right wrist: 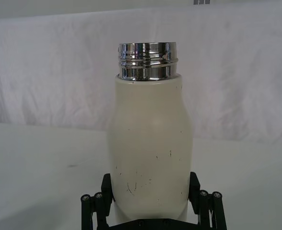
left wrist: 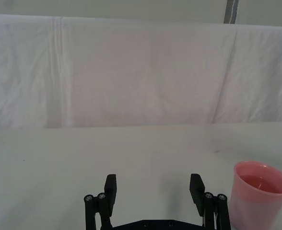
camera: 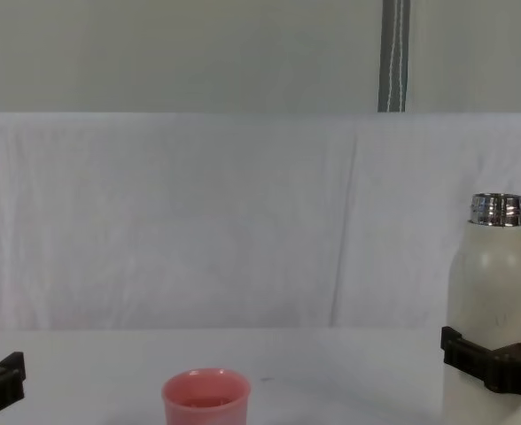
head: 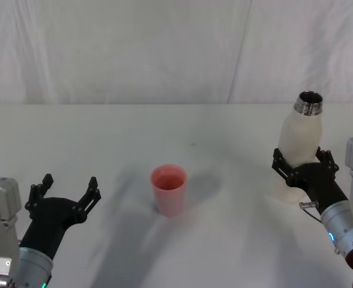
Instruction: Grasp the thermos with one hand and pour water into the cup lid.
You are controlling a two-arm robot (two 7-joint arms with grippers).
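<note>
Closest to the head camera sit the two black end effectors, one low at each side of the white surface (head: 104,138). On the robot's right, the right end effector (head: 301,163) is clenched around the lower body of the thermos (head: 301,137), a jaw pressed against each side; the wrist view shows the cream bottle upright between them, its bare threaded steel neck open at the top with no cap on it. Whether its base rests on the surface or sits just above it cannot be told. The low grip leaves the shoulders and neck free, which would suit tipping the mouth toward a target. The cup lid (head: 168,189), a small pink cup, stands upright near the middle of the surface, well apart from the thermos and to its left, mouth up to receive water; it appears to hold a little liquid, though that is hard to confirm. The left end effector (head: 62,193) hovers with its jaws spread and nothing between them, near the cup but not touching it, apparently idle. Pouring would call for carrying the thermos across to the cup and tilting it gently, since the cup is light and unsupported.
</note>
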